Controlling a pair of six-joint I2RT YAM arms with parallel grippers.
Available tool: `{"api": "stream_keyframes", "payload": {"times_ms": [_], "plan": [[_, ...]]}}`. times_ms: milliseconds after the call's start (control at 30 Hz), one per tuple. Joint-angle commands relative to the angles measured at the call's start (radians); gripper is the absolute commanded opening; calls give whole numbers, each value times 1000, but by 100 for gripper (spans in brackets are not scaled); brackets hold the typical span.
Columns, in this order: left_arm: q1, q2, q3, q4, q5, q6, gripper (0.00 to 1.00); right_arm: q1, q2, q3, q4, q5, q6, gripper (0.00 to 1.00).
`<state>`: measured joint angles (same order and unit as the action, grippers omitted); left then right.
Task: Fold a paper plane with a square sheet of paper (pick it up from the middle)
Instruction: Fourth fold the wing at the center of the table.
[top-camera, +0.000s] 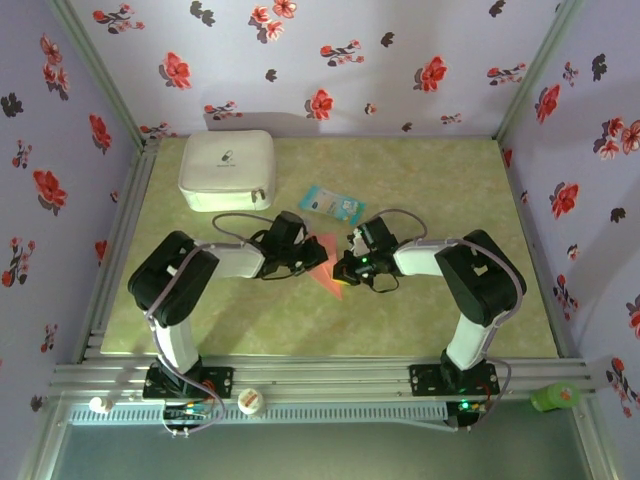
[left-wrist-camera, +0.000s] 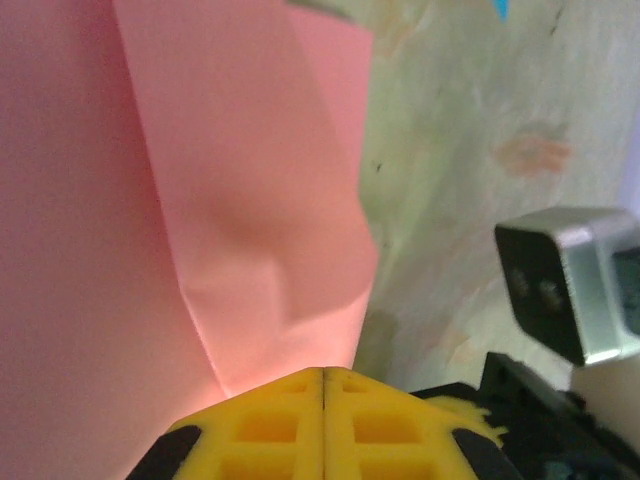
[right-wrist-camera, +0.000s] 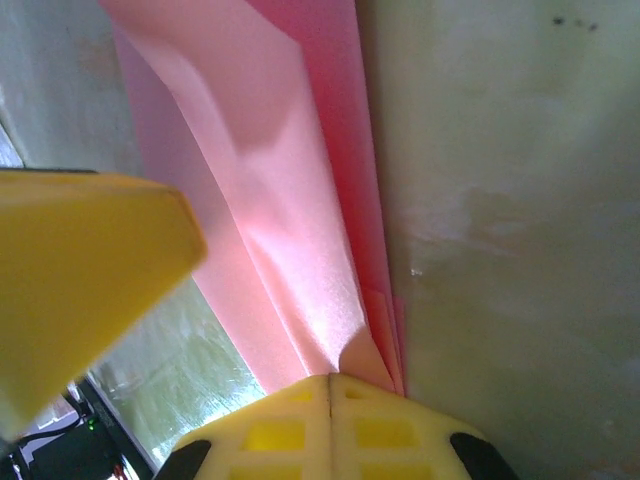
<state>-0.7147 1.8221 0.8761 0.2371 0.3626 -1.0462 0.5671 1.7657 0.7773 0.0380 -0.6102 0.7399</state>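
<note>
Mid-table (top-camera: 440, 200), between the two arms: pink paper (top-camera: 332, 270), creased and folded. Left end effector (left-wrist-camera: 323, 374) pressed together, pinching one edge; right end effector (right-wrist-camera: 330, 378) likewise clamped on the layered fold opposite. White case (top-camera: 228, 170) back left

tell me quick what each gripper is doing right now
left gripper: shut on the folded pink paper
right gripper: shut on the same paper

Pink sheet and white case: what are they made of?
Pink sheet: thin matte paper, apparently; it holds sharp creases and dents softly. White case: likely a soft fabric-covered shell, matte, with rounded corners and a seam round the side; too small to be sure.
</note>
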Motion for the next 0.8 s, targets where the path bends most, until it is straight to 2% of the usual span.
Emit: {"api": "stream_keyframes", "payload": {"times_ms": [0,267,767], "plan": [[-9,31,43,-81,13,43,6,-10,37,-15,-121,45,-28,2],[6,78,54,-81,-23,25,6,-10,38,-19,-121,47,-29,2],[118,138,114,-148,-76,41,7,-10,36,-33,-158,43,-61,2]]}}
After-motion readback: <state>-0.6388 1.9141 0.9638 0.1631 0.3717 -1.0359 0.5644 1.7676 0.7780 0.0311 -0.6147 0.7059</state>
